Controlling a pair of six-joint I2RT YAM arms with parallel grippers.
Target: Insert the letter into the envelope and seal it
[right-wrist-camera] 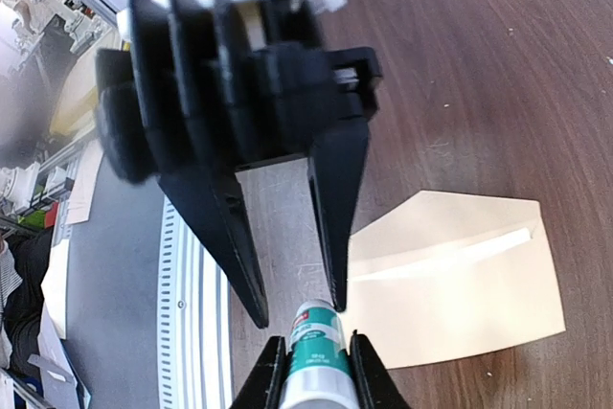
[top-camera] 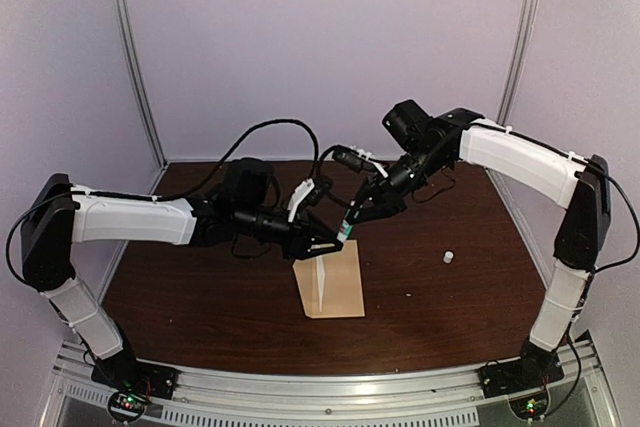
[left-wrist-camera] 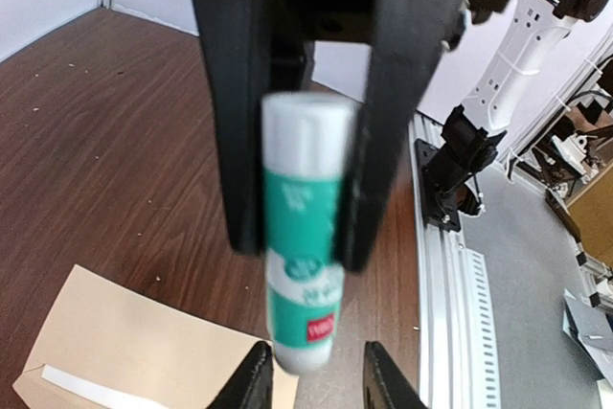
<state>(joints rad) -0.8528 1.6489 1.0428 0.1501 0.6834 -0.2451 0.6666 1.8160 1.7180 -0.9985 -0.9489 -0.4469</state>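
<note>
The tan envelope (top-camera: 335, 287) lies flat on the table, and it also shows in the left wrist view (left-wrist-camera: 124, 342) and the right wrist view (right-wrist-camera: 469, 294). A pale strip (right-wrist-camera: 450, 256) runs across it; the letter's bordered face is hidden. My right gripper (right-wrist-camera: 316, 371) is shut on a green-and-white glue stick (right-wrist-camera: 314, 347) and holds it above the envelope's far edge (top-camera: 347, 230). My left gripper (left-wrist-camera: 316, 375) is open, its fingertips either side of the stick's free end (left-wrist-camera: 302, 342) without gripping it. The two grippers meet tip to tip (top-camera: 340, 237).
A small white cap (top-camera: 448, 257) stands on the brown table to the right. The metal rail (top-camera: 320, 392) with the arm bases runs along the near edge. Pale walls close in the back and sides.
</note>
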